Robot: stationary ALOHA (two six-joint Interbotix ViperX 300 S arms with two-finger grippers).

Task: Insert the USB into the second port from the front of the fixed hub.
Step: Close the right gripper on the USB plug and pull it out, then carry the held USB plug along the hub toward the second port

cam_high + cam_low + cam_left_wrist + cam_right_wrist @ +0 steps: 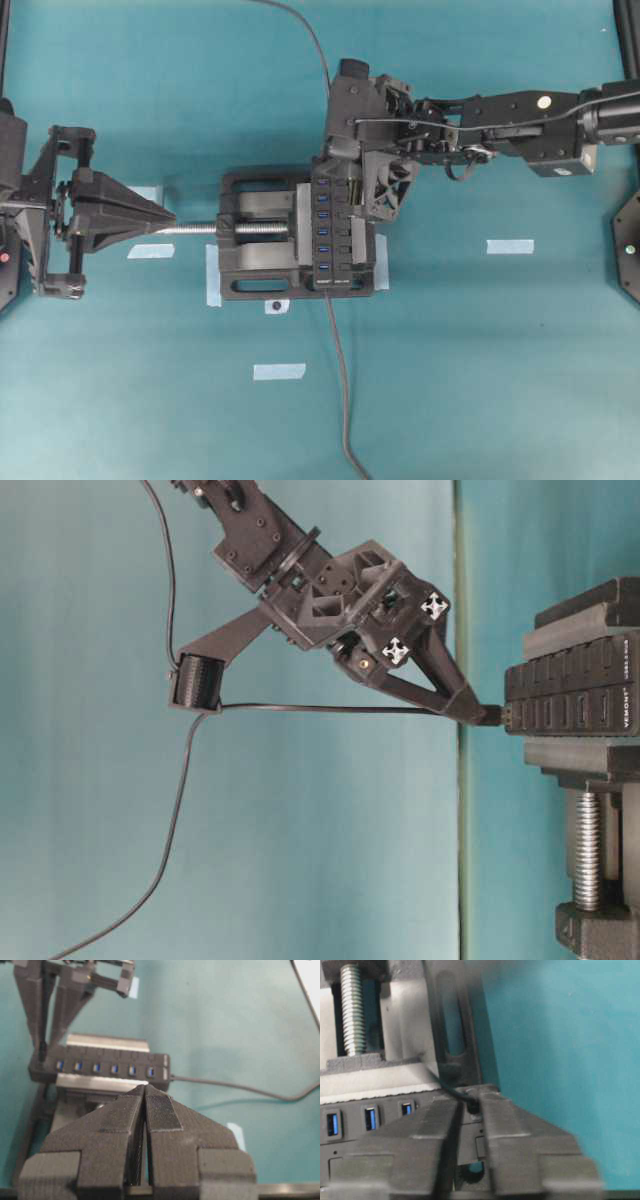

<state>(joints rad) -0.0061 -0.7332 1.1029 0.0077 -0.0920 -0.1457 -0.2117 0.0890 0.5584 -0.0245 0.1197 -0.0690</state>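
The fixed hub [325, 235], a long black bar with a row of blue ports, lies clamped in the vise. My right gripper [346, 188] is over the hub's far end, shut on the USB [497, 715], whose metal tip meets the hub's port face [570, 695]. In the right wrist view the fingers [512, 1125] pinch the small black USB [474, 1105] beside the blue ports [370, 1119]. How deep the plug sits is hidden. Its thin dark cable [300, 708] trails away. My left gripper [168, 223] is shut and empty at the vise screw's end.
The black vise [255, 262] with its silver screw [200, 229] holds the hub. A grey cable [342, 390] runs from the hub's near end to the front edge. Pale tape strips [279, 371] [510, 246] mark the teal table.
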